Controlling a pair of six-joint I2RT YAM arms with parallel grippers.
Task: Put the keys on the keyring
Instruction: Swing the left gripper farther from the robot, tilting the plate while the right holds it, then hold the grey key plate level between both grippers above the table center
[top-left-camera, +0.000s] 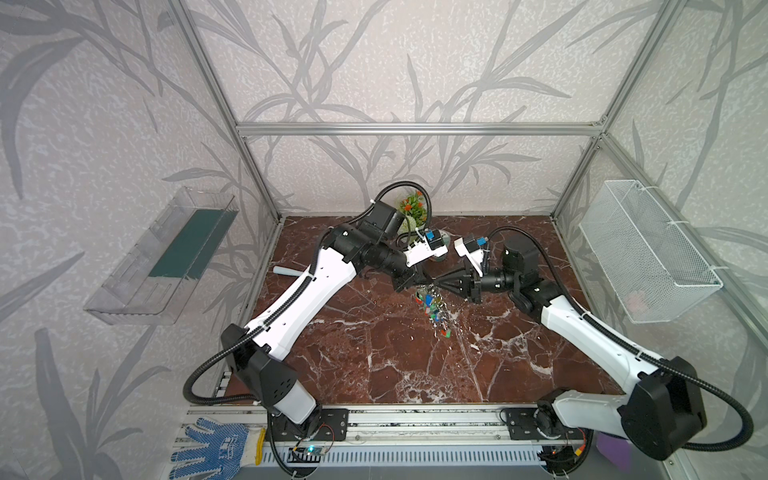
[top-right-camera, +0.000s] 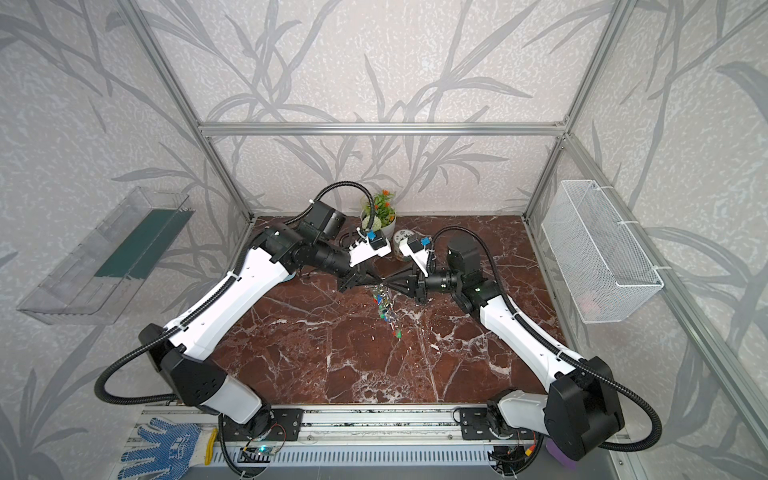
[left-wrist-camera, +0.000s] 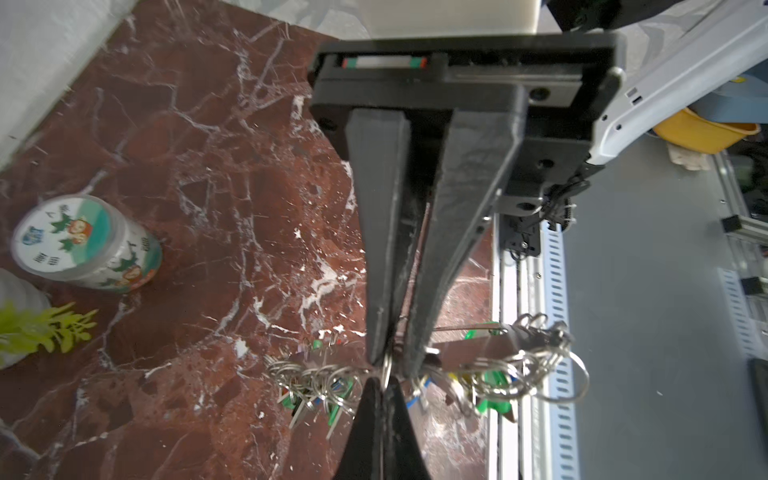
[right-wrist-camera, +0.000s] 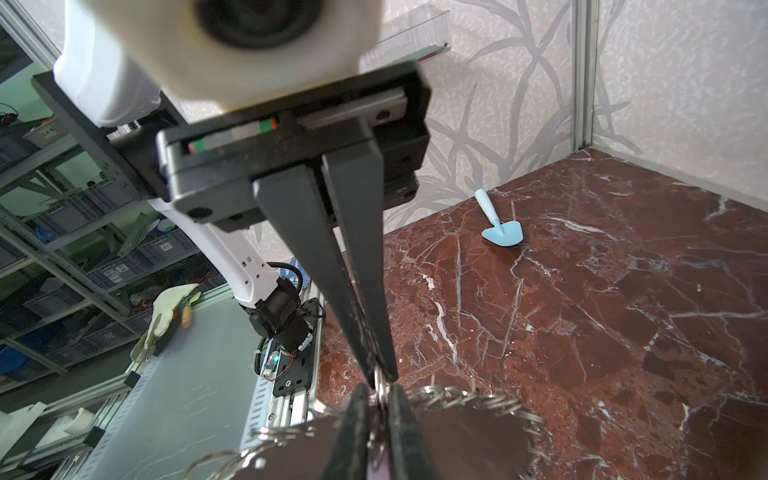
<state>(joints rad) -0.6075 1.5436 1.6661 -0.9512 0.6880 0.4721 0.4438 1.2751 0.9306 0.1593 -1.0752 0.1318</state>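
Above the centre of the table (top-left-camera: 374, 357), a bit toward 12 o'clock, the two grippers meet tip to tip. The left gripper (right-wrist-camera: 379, 373) reaches in from 9 o'clock, the right gripper (left-wrist-camera: 392, 359) from 3 o'clock. L jaws are pressed together on a thin ring of the keyring (top-left-camera: 432, 309). Its bunch of keys & coloured tags hangs under the tips, toward 6 o'clock in both top views. R jaws stand a little apart, w/ ring wire in the gap. The lilac-tag key I cannot pick out in the bunch.

Lab: aluminium-framed booth (top-left-camera: 415, 129), parts-bin shelving (right-wrist-camera: 62, 232)
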